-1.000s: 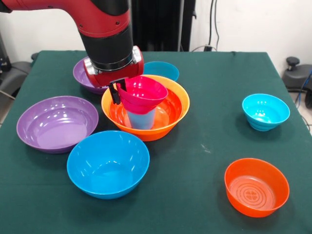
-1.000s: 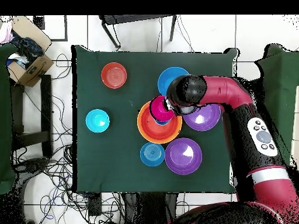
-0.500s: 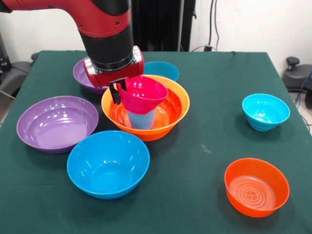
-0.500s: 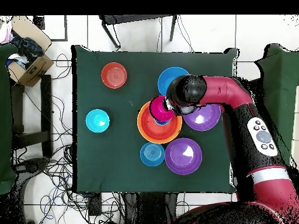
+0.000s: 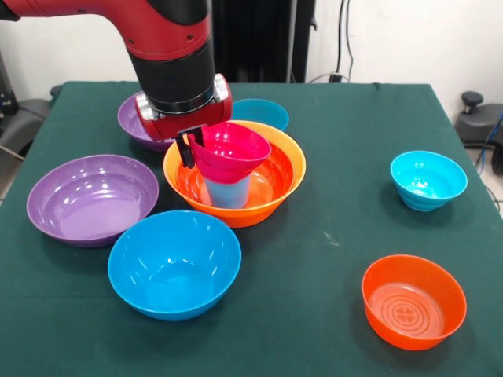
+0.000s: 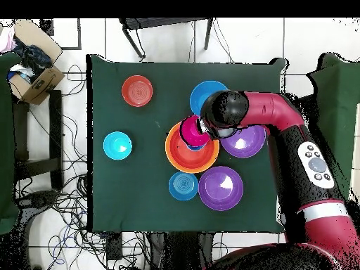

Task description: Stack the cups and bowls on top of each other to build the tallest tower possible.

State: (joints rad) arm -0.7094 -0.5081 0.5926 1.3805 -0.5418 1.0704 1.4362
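Observation:
The tower stands mid-table: a large orange bowl holds the upright light blue cup. A magenta bowl rests tilted on the cup's mouth. My gripper comes down at the magenta bowl's left rim, its black fingers straddling the rim, shut on it. Loose bowls lie around: purple, blue, a second purple half hidden behind my arm, blue-cyan, small cyan, red-orange.
In the overhead view my arm reaches across a purple bowl and hides the fingers. A cardboard box sits off the table's corner, with cables on the floor around it.

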